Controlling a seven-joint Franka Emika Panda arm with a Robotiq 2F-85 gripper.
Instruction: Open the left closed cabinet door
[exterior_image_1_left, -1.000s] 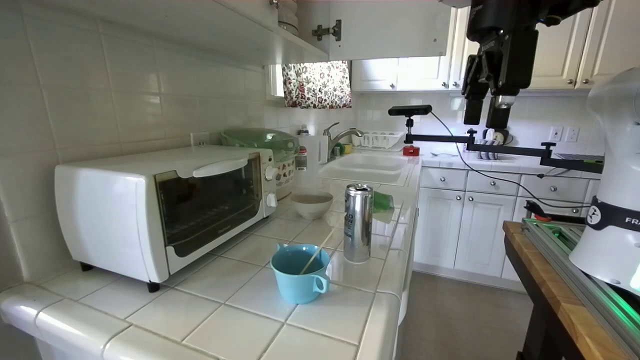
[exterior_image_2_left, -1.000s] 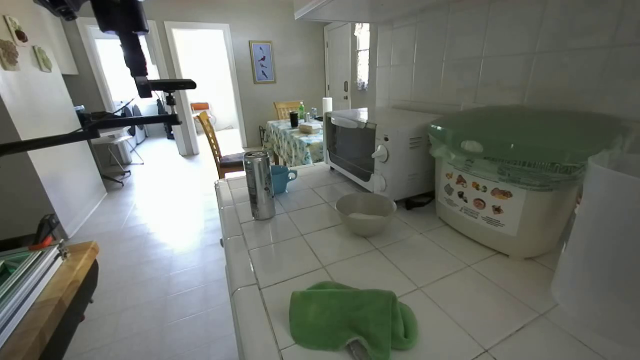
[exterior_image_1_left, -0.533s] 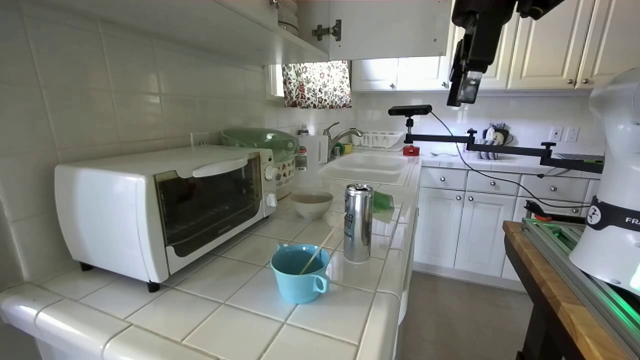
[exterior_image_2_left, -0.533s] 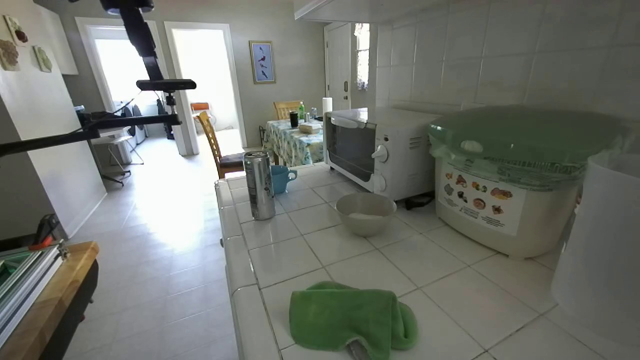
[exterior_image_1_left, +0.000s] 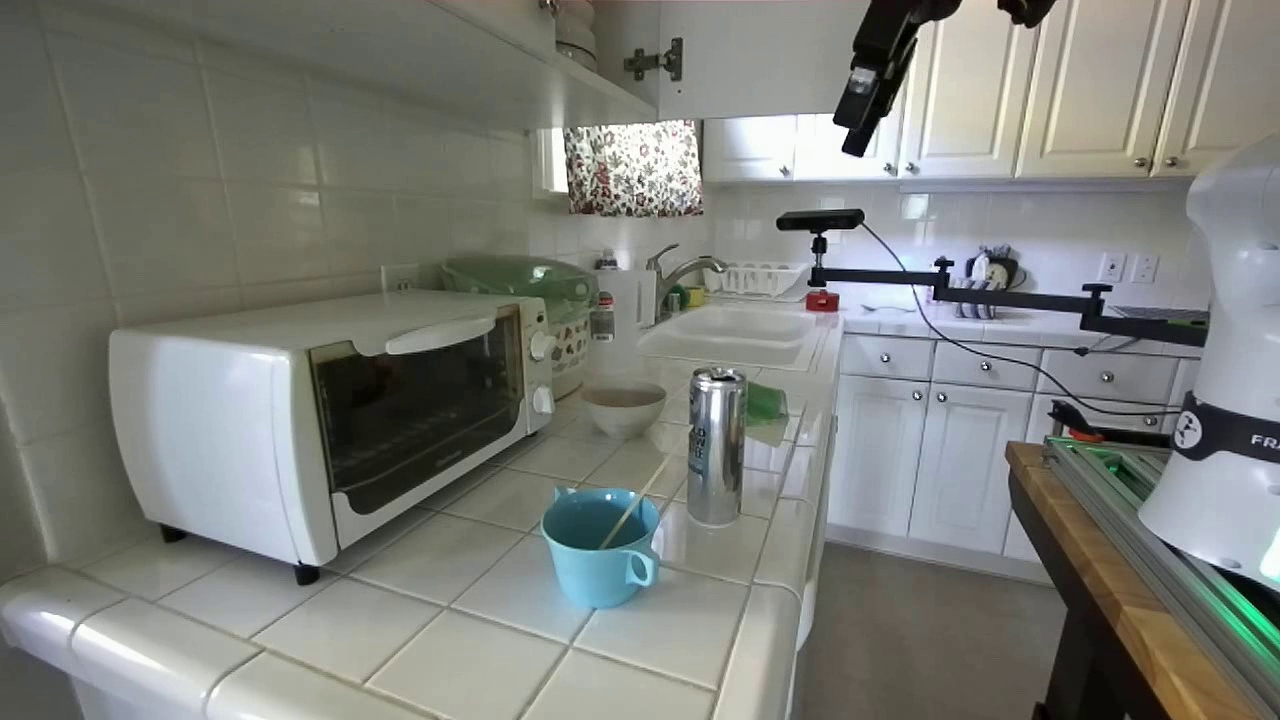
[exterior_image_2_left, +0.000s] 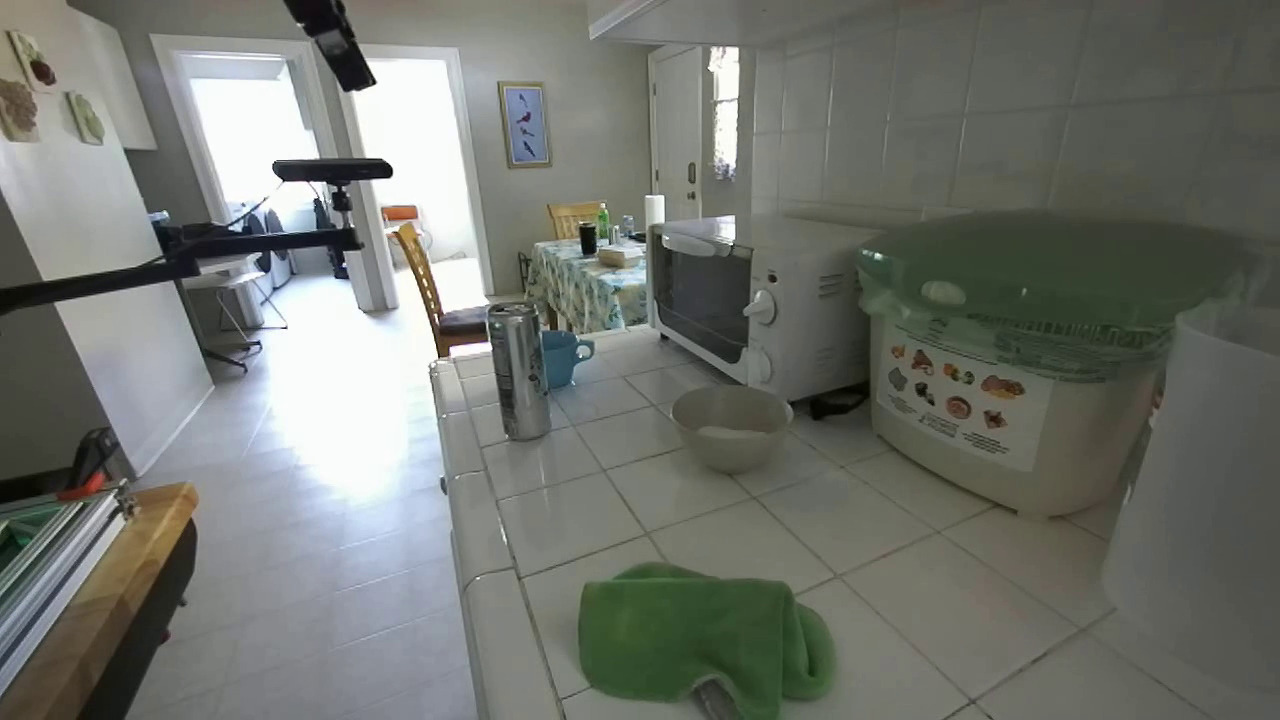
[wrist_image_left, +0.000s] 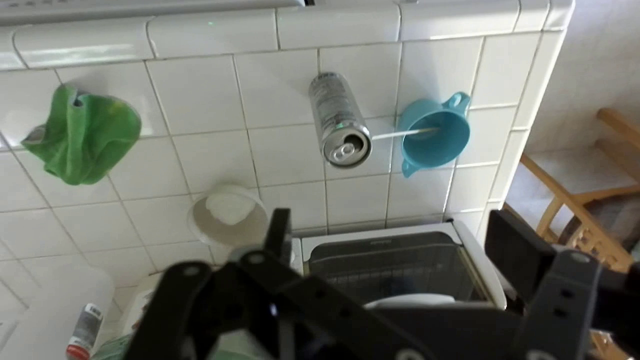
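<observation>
An upper cabinet hangs above the counter; an exterior view shows its underside (exterior_image_1_left: 400, 60) and an open door (exterior_image_1_left: 760, 60) with a metal hinge. A closed cabinet door (exterior_image_1_left: 505, 15) with a knob (exterior_image_1_left: 548, 6) shows only by its lower edge at the top of that view. My gripper (exterior_image_1_left: 858, 120) is high above the counter, in front of the open door in that view, tilted down. It also hangs at the top of an exterior view (exterior_image_2_left: 352, 72). In the wrist view my gripper (wrist_image_left: 392, 240) is open with nothing between its fingers. The closed door is out of the wrist view.
A white toaster oven (exterior_image_1_left: 230, 400), blue cup (exterior_image_1_left: 600, 560), silver can (exterior_image_1_left: 716, 450), bowl (exterior_image_1_left: 624, 408) and green cloth (exterior_image_2_left: 700, 640) stand on the tiled counter (exterior_image_1_left: 480, 620). A camera on a black bar (exterior_image_1_left: 890, 278) juts out near the arm. More white cabinets (exterior_image_1_left: 1090, 90) are behind.
My gripper has risen and moved toward the upper cabinet, leftward in an exterior view, and has turned from pointing straight down to a tilt. The cabinet doors have not moved.
</observation>
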